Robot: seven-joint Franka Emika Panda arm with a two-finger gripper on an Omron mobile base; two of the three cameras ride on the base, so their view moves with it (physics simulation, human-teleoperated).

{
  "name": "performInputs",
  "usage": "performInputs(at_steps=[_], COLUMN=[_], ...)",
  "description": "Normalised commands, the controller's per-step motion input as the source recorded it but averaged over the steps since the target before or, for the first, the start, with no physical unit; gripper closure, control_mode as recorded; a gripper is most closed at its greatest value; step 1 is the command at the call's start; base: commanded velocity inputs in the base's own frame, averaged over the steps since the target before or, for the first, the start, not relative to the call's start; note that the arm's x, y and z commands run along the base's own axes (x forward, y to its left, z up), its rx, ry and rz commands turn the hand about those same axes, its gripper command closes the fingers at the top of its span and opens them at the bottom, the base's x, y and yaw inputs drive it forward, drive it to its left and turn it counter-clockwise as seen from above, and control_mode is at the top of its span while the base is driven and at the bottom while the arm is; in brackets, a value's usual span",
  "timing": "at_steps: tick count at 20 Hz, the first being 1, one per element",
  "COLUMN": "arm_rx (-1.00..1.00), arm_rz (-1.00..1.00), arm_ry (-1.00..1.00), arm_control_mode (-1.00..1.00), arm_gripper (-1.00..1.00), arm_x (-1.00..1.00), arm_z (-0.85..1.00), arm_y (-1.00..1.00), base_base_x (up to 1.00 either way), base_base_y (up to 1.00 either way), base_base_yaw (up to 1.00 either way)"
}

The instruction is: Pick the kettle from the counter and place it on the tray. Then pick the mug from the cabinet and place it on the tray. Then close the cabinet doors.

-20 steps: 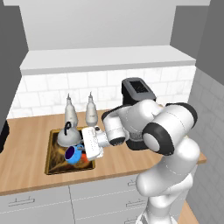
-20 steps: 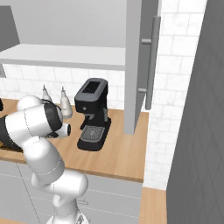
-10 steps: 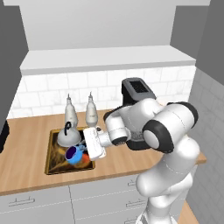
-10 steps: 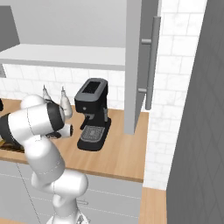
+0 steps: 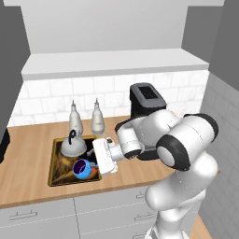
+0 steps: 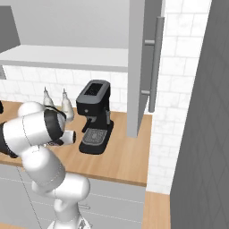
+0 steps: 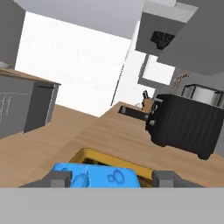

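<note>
On the tray [image 5: 58, 173]: kettle [image 5: 73, 146] at the back, upright, loop handle up — mug [image 5: 83, 168] at the front, tipped on its side, purple mouth facing the camera. Gripper [image 7: 111, 178] set to either side of the blue mug [image 7: 97, 177], fingers open, letting go of it on the tray.
</note>
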Motion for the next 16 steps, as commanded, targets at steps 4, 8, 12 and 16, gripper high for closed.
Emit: performInputs(at_steps=[4, 8, 12, 16], arm_rx=[0.00, 0.00, 0.00, 0.00], arm_rz=[0.00, 0.00, -0.01, -0.07], arm_ry=[-0.05, -0.03, -0.04, 0.00], arm_control_mode=[-1.00, -1.00, -1.00, -1.00], arm_gripper=[-1.00, -1.00, -1.00, -1.00], arm_x=[-0.24, -0.16, -0.24, -0.56], arm_z=[0.02, 0.00, 0.25, 0.78], arm_y=[-0.18, -0.16, -0.11, 0.00], base_base_x=[0.00, 0.00, 0.00, 0.00], base_base_y=[0.00, 0.00, 0.00, 0.00], base_base_yaw=[0.00, 0.00, 0.00, 0.00])
